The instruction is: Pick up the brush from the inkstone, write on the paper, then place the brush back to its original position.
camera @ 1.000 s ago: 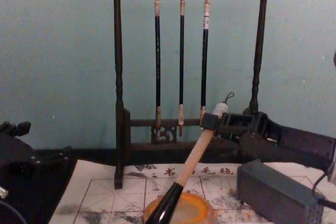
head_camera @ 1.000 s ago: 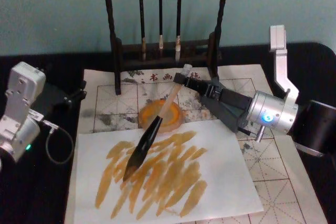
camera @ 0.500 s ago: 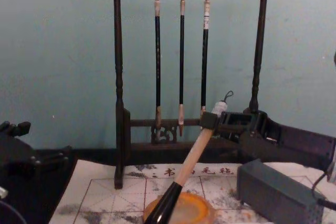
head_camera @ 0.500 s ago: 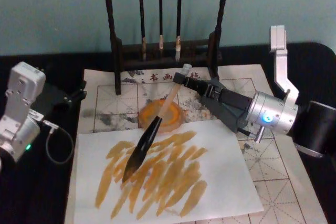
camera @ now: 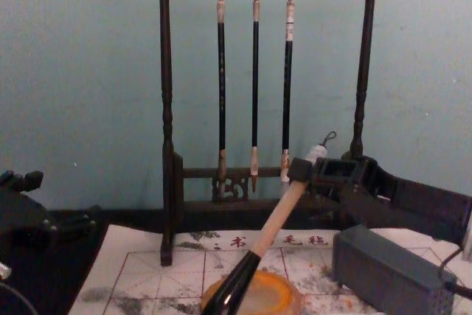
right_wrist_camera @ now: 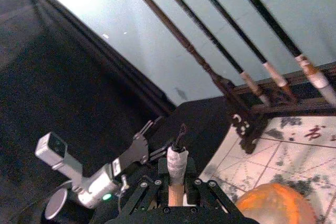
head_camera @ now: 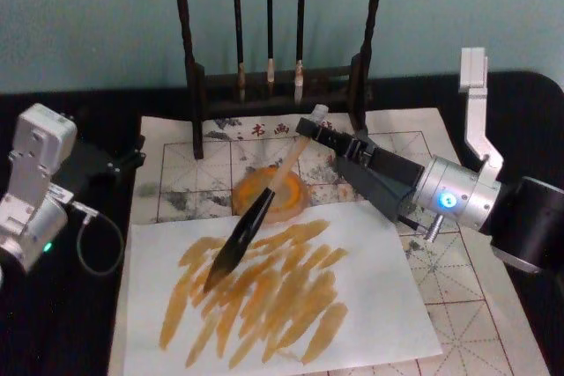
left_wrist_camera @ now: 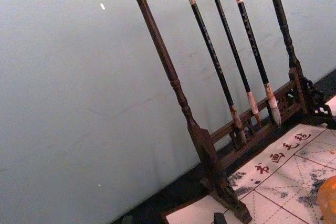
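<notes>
Two grippers: the left gripper [head_camera: 122, 163] sits parked off the paper's [head_camera: 176, 151] left edge. The brush [head_camera: 256, 217] tip meets the amber-streaked sheet [head_camera: 370, 253] down-left of the right gripper [head_camera: 308, 129]. Its handle crosses the inkstone [head_camera: 296, 196] just below that gripper, which clamps the white-wrapped end.

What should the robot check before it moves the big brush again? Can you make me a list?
1. Right claw shut on the brush near its white-wrapped end: ok.
2. Brush tilted, dark tip down over the white sheet with brown strokes: ok.
3. Tip touching that sheet: cannot tell.
4. Inkstone sits on the felt mat, under the handle, ready to take the brush back: ok.
5. Gap between the right claw and the brush rack close behind it: cannot tell.
6. Left claw parked at the left, off the paper: ok.
</notes>
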